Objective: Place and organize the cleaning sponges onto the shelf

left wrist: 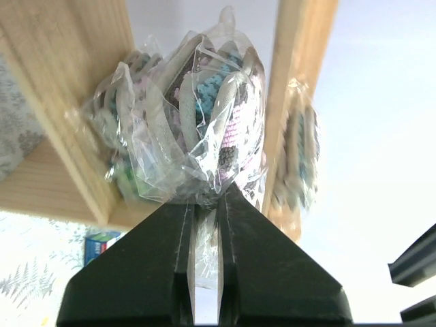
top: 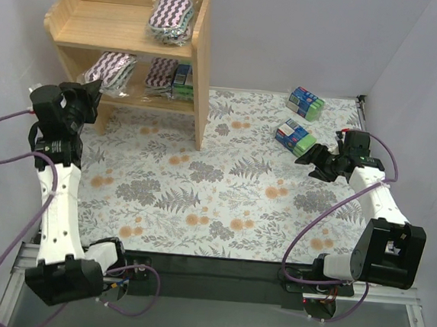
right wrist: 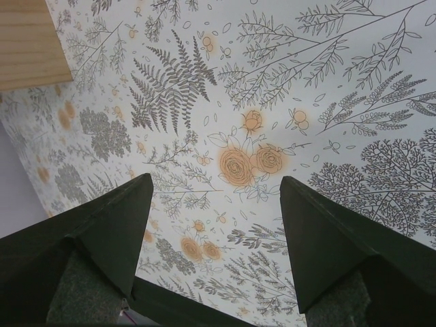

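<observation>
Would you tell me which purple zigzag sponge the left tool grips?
The sponge at the left end of the lower tier, pinched by its wrap; the others lie untouched, one further right, one on top.

floral-print table cover (top: 223,202) lies flat between white walls (top: 291,32).

One wooden shelf (top: 100,23) stands at the far left, and it has two tiers. There are six wrapped sponges of two kinds.

Three are purple-and-white zigzag ovals. One, the top sponge (top: 171,15), is at the right end of the upper tier. Two are on the lower tier: the left sponge (top: 110,68) and the middle sponge (top: 162,73).

Three are blue-and-green packs. One, the shelf pack (top: 183,80), is at the right end of the lower tier. Two lie on the one floral cloth (top: 223,194) at the far right: the far pack (top: 306,102) and the near pack (top: 295,136).

There are two arms, with one left gripper (top: 95,90) and one right gripper (top: 305,157).
</observation>
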`<state>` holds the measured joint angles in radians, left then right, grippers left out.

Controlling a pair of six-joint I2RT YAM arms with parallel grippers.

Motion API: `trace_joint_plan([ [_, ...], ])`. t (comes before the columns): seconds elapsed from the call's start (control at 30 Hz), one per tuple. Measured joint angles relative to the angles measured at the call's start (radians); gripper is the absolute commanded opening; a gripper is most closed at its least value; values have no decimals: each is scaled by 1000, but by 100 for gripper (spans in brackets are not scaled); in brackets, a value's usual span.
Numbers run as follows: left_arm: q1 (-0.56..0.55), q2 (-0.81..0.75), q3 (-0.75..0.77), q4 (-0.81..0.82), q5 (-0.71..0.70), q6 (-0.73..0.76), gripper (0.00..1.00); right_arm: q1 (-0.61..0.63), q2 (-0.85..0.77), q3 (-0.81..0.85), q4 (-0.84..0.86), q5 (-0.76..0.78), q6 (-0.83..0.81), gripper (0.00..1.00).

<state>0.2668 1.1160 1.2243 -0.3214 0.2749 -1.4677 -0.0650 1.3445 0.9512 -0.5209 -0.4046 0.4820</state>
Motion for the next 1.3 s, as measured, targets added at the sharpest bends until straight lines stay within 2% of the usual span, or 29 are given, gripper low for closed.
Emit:
trace_joint_plan([
  [0.13, 0, -138, 42, -202, -42, 50, 0, 0, 1, 0, 0, -2, -1, 69],
  [0.27, 0, -195, 106, -366, -71, 103, 0, 2, 14, 1, -1, -2, -5, 69],
  [0.37, 0, -220, 131, -409, -93, 126, 0, 5, 31, 2, -2, -2, -8, 69],
  [0.53, 0, -196, 201, -381, -99, 127, 0, 9, 44, 2, -3, -2, -16, 69],
  [0.83, 1, 14, 408, -225, -123, 124, 0, 9, 50, 8, -4, -2, -19, 69],
  [1.17, 1, 420, 682, -135, -157, 107, 0, 9, 56, 27, -3, -2, -19, 69],
  [1.3, 3, 514, 712, -126, -164, 89, 0, 9, 56, 28, -3, -2, -19, 69],
])
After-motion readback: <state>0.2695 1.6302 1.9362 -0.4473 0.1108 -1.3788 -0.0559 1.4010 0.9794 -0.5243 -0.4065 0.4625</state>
